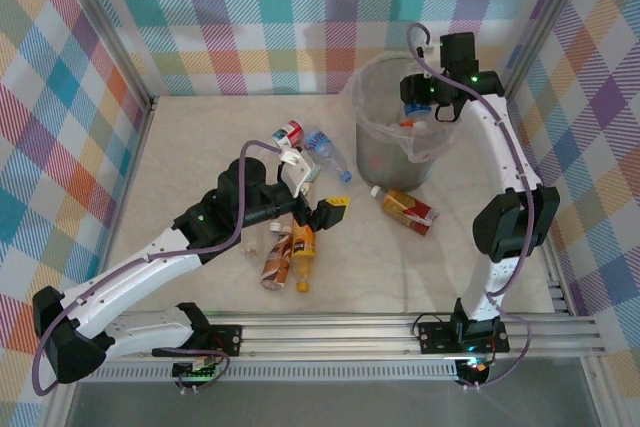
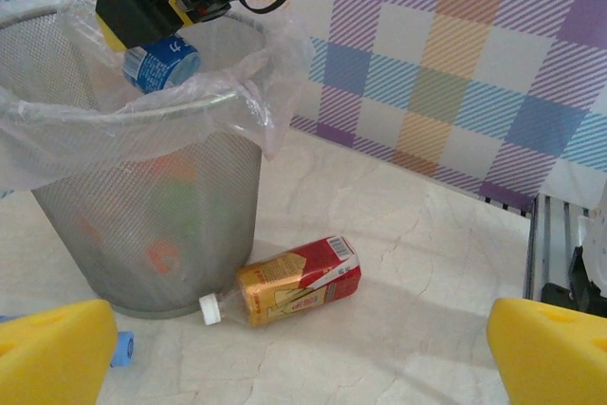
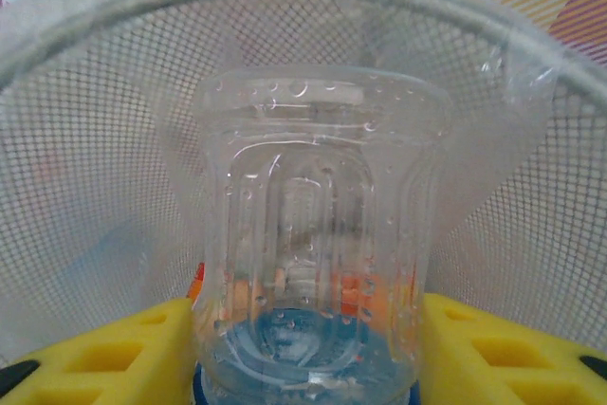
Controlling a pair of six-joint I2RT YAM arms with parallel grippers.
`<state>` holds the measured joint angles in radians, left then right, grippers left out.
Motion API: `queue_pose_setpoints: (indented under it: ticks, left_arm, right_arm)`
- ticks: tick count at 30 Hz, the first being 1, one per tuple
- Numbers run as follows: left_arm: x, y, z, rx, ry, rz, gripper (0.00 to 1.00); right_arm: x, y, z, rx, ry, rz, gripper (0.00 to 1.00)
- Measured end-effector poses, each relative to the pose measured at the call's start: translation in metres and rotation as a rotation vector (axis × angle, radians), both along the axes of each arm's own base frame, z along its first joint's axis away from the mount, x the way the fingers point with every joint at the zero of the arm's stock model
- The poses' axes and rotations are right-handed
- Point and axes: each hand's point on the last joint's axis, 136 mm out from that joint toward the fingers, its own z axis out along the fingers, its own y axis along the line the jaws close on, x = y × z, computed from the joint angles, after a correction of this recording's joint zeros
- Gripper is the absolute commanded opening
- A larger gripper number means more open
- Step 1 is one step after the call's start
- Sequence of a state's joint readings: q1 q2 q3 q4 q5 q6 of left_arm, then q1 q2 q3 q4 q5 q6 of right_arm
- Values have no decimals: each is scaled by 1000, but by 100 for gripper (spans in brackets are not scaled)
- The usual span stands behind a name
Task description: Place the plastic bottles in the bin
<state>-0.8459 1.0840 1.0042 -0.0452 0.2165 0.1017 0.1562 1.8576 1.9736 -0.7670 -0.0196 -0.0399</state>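
A few bottles (image 1: 288, 247) lie in a heap under the left arm (image 1: 150, 272). The left gripper (image 1: 322, 190) has its jaws wide open and holds nothing. At its 3 o'clock a red and yellow bottle (image 1: 405, 209) lies on its side. The bin (image 1: 385, 152) stands just beside it, at 11 o'clock. The right gripper (image 1: 420, 99) hangs over the bin, jaws squeezing a clear bottle (image 3: 318, 234).

Lab test cell: plaid walls (image 1: 300, 7), aluminium rails (image 1: 350, 331).
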Motion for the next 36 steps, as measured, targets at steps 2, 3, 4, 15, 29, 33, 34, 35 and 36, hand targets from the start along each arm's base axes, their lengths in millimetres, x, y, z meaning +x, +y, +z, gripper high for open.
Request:
queue_pose_setpoints:
  ticks: [2, 3, 4, 15, 29, 33, 34, 35, 36]
  left_arm:
    - [0, 0, -1, 3, 3, 0, 100]
    - [0, 0, -1, 4, 3, 0, 100]
    - [0, 0, -1, 4, 4, 0, 100]
    - [0, -1, -3, 8, 6, -1, 100]
    - [1, -1, -4, 11, 5, -1, 100]
    - [1, -1, -4, 11, 5, -1, 100]
    - [1, -1, -4, 11, 5, -1, 100]
    - [1, -1, -4, 11, 5, -1, 100]
    - [1, -1, -4, 11, 5, -1, 100]
  right_arm:
    - [-2, -1, -6, -5, 20, 1, 55]
    - [-3, -1, -9, -8, 31, 2, 55]
    - [-3, -2, -12, -11, 40, 2, 55]
    - [-7, -13, -63, -72, 185, -12, 58]
    - [-12, -20, -85, -114, 270, -38, 78]
    - [-11, -20, -80, -110, 258, -39, 78]
    - [-11, -20, -78, -109, 255, -40, 78]
    - [-12, -20, -76, -106, 253, -40, 77]
    - [-13, -19, -73, -100, 250, -38, 77]
